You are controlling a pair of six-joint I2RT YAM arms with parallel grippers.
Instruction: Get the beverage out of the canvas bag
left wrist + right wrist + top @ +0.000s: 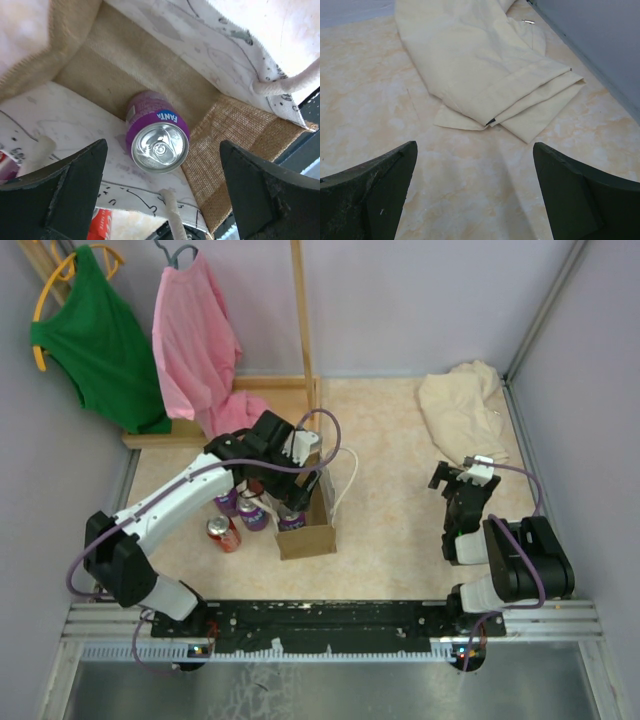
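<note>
The brown canvas bag stands open in the middle of the table, with white loop handles. In the left wrist view I look down into the bag. A purple Fanta can stands upright inside it against the printed lining. My left gripper is open above the bag's mouth, its fingers wide on either side of the can and not touching it. In the top view the left gripper partly hides the can. My right gripper is open and empty, low over the table at the right.
Two purple cans and a red can stand just left of the bag. A cream cloth lies at the back right, ahead of the right gripper. Green and pink garments hang on a wooden rack at the back left.
</note>
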